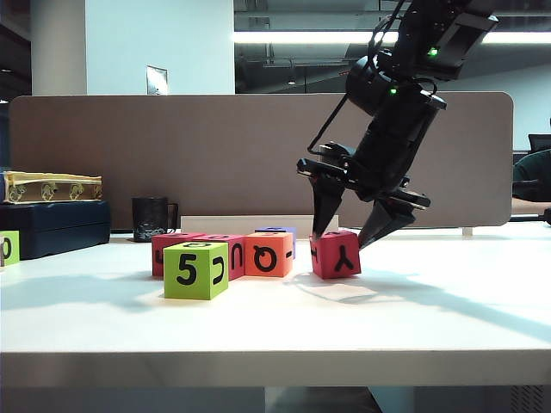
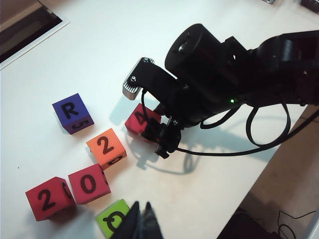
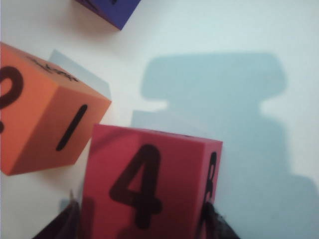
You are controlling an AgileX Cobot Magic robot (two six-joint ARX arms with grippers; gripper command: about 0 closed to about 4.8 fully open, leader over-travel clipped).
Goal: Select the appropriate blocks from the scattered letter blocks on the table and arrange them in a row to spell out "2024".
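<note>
The pink-red foam cube with a black 4 on top [image 2: 135,121] sits tilted on the wide white counter [image 1: 430,301], and it serves here as the landmark. The right hand [image 1: 344,231] reaches down over it, one finger on each side, the tips beside the cube's upper edges. The jaws look spread slightly wider than the cube, so this is probably just before a grip, not a release, though whether the tips touch it cannot be told from the frames.

Next to the 4 cube, with a small gap between, is the orange foam cube showing 2 [image 2: 105,148]. Beyond it, farther from the 4, come a pink-red foam cube showing 0 [image 2: 88,183] and another pink-red foam cube showing 2 [image 2: 49,197]. Together they read 2024, in a slightly uneven line, which explains the 4 cube's place at that end.

The purple foam cube marked R [image 2: 73,112] stands apart behind the row, and the lime-green foam cube [image 2: 113,220] lies in front of the 0; neither is needed.

The left hand [image 2: 141,222] hangs over the green cube's side of the row, fingers pressed together and empty.
</note>
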